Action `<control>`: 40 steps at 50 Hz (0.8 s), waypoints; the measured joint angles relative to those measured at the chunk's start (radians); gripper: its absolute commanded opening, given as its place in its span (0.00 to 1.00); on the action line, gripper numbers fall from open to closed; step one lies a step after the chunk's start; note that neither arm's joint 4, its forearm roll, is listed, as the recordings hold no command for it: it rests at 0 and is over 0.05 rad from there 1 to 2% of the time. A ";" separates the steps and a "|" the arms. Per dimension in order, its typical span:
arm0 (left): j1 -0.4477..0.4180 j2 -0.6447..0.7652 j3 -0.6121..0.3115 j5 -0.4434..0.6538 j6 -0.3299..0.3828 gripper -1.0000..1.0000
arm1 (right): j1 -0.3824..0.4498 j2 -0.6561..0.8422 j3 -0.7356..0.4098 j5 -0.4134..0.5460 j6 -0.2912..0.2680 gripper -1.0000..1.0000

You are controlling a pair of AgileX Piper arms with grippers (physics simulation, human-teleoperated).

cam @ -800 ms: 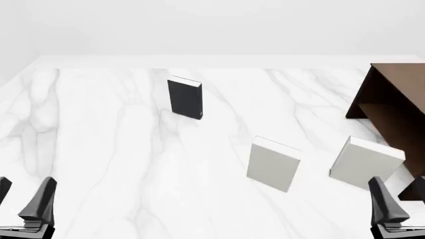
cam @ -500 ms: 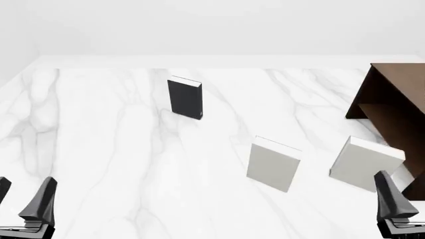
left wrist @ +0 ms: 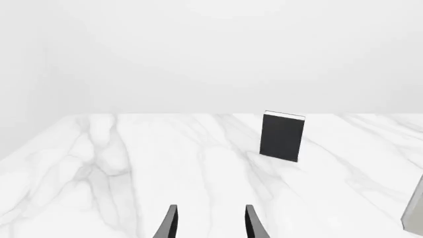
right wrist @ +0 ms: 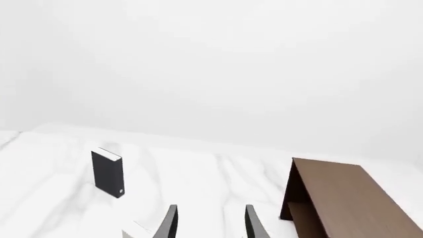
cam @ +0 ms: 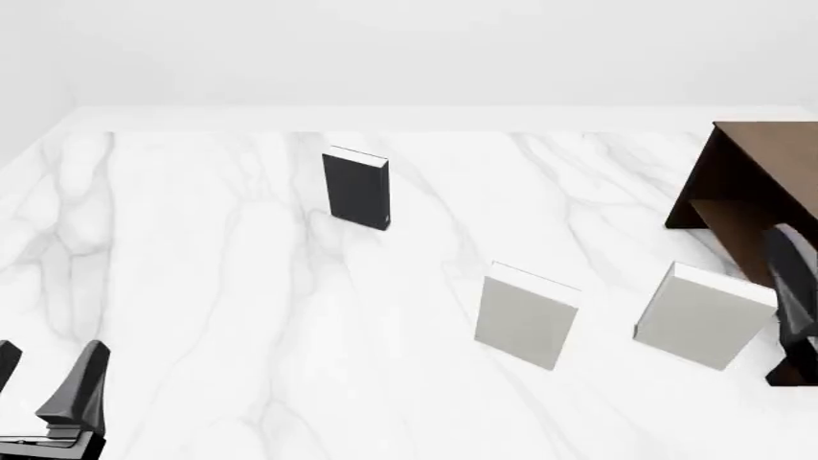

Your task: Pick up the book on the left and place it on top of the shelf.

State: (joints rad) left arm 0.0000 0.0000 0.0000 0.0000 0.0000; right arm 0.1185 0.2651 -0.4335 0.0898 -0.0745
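The dark charcoal book (cam: pixel 355 188) stands upright on the far left part of the marble table, with a light page edge on top. It also shows in the left wrist view (left wrist: pixel 283 136) and the right wrist view (right wrist: pixel 108 173). The brown shelf (cam: pixel 757 182) stands at the far right and also shows in the right wrist view (right wrist: pixel 338 196). My left gripper (cam: pixel 45 388) is open and empty at the near left corner, far from the book. My right gripper (cam: pixel 799 287) is open and empty at the right edge, in front of the shelf and partly cut off.
Two thicker pale grey-white books stand upright in the near right area, one near the middle (cam: pixel 527 314) and one (cam: pixel 703 316) close beside my right gripper and the shelf. The table's left edge (cam: pixel 38 144) runs near the left arm.
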 measured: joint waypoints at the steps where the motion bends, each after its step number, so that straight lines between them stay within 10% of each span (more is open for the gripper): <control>1: 0.000 0.000 0.000 0.000 0.000 1.00 | 0.007 0.013 -0.018 0.005 -0.006 1.00; 40: 0.000 0.000 0.000 0.000 0.000 1.00 | 0.190 0.546 -0.519 0.083 -0.155 1.00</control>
State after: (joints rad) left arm 0.0000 0.0000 0.0000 0.0000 0.0000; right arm 0.3083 0.8113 -0.9524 0.1728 -0.2290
